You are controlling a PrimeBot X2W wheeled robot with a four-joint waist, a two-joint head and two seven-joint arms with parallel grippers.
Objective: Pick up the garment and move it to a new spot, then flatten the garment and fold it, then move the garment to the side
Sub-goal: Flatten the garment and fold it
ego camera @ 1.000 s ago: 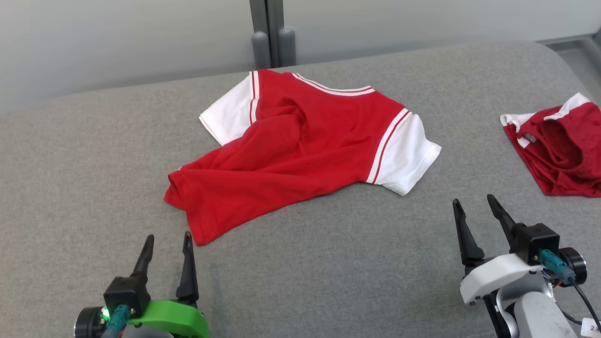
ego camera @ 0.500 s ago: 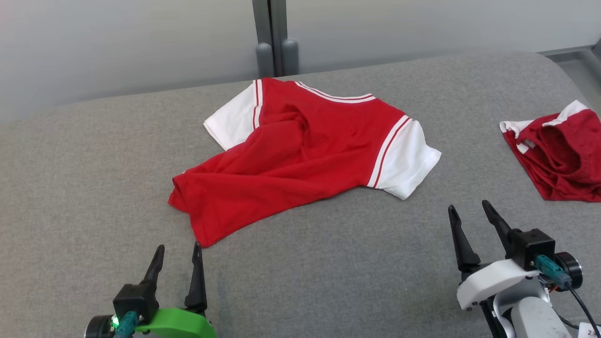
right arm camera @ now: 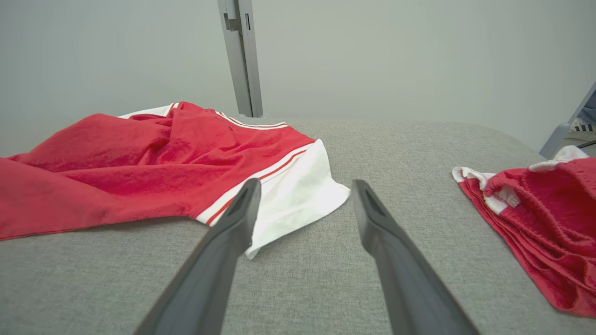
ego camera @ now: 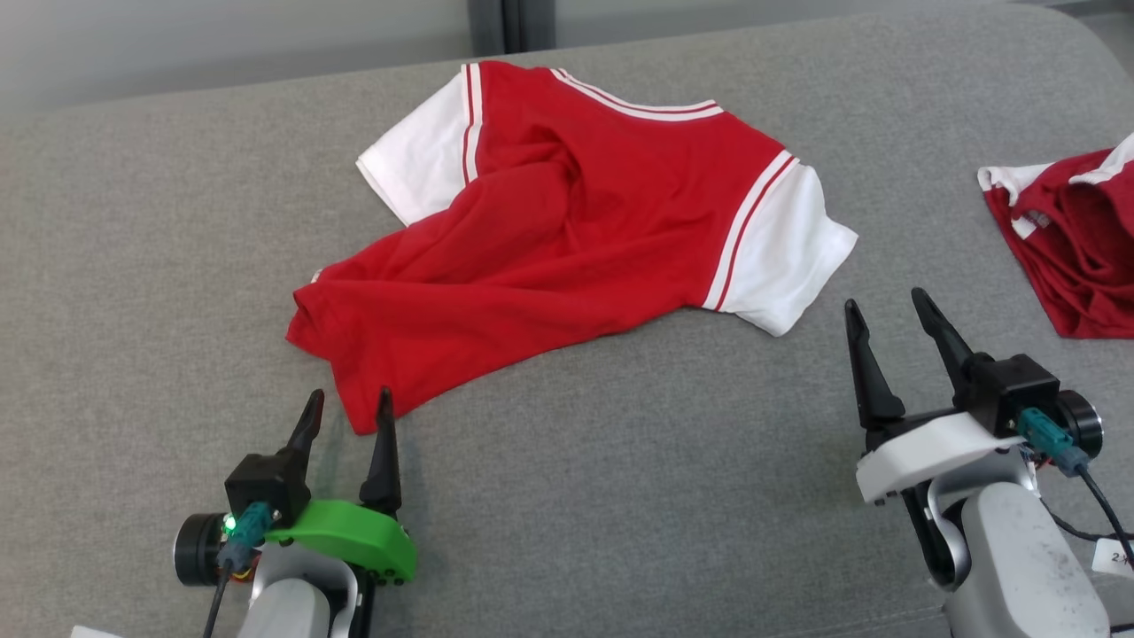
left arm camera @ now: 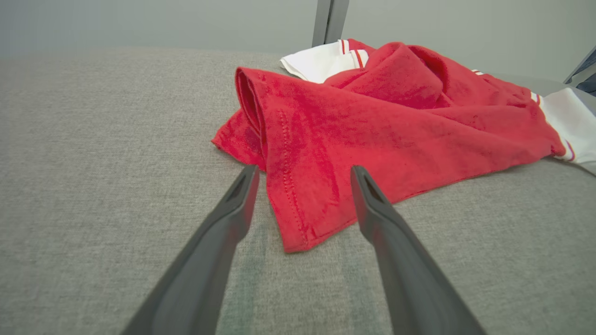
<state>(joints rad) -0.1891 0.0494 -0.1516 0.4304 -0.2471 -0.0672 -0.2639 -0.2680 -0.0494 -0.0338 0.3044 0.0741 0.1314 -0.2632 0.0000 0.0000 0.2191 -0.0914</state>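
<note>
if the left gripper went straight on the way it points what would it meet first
Most likely the red shirt: its near hem corner lies right in the gap between the open jaws of the left gripper. How high the tips ride above the cloth is unclear.

A: Left gripper (ego camera: pixel 351 394), pose?
B: It is seen at lower left of the head view. Fingers are spread wide and empty, angled up and slightly right. A green wrist shell (ego camera: pixel 354 540) is mounted behind them, and a green light (ego camera: pixel 230 523) is lit beside it.
A: Right gripper (ego camera: pixel 886 299)?
B: It is held at lower right with the jaws parted just as wide, empty. Fingers are tilted up and slightly left. A white wrist shell (ego camera: pixel 921 447) is carried on a pale forearm (ego camera: pixel 1019 567).
</note>
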